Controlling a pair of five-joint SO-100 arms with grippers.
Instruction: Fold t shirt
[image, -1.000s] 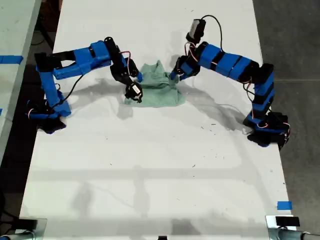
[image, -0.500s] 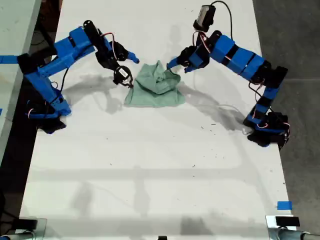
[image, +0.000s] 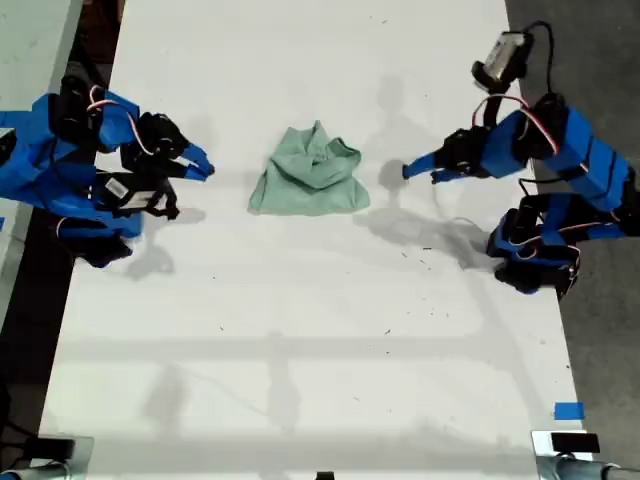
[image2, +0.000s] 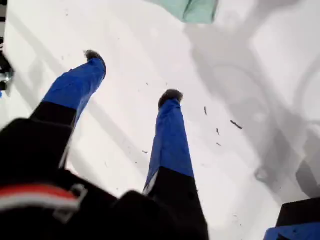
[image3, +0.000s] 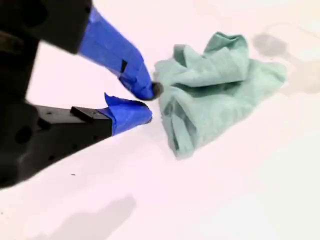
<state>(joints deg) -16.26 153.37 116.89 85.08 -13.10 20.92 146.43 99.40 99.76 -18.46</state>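
**Both arms drawn back, t shirt left alone**

Since half a second ago both arms have pulled away from the garment toward the table's sides, and the cloth has kept its place and shape.

The white table (image: 300, 330) fills the exterior view. One blue arm is folded up at 9 o'clock in that view, the other at 3 o'clock. The t shirt (image: 308, 180), pale mint green and plain, lies bunched in a wrinkled heap on the table, a little toward 12 o'clock from the centre of the exterior view, and neither arm touches it.

My first gripper (image: 415, 172) is at 3 o'clock from the t shirt, apart from it. Its wrist view shows the jaws spread wide and holding nothing (image2: 133, 75), with only a corner of the cloth (image2: 192, 10) far ahead.

My second gripper (image: 200, 167) is at 9 o'clock from the t shirt. Its jaws are drawn almost together, with only a sliver between the tips, and they hold nothing (image3: 148, 103). The heap (image3: 215, 95) lies just beyond them.

A few dark specks (image: 425, 248) dot the table near the first arm.
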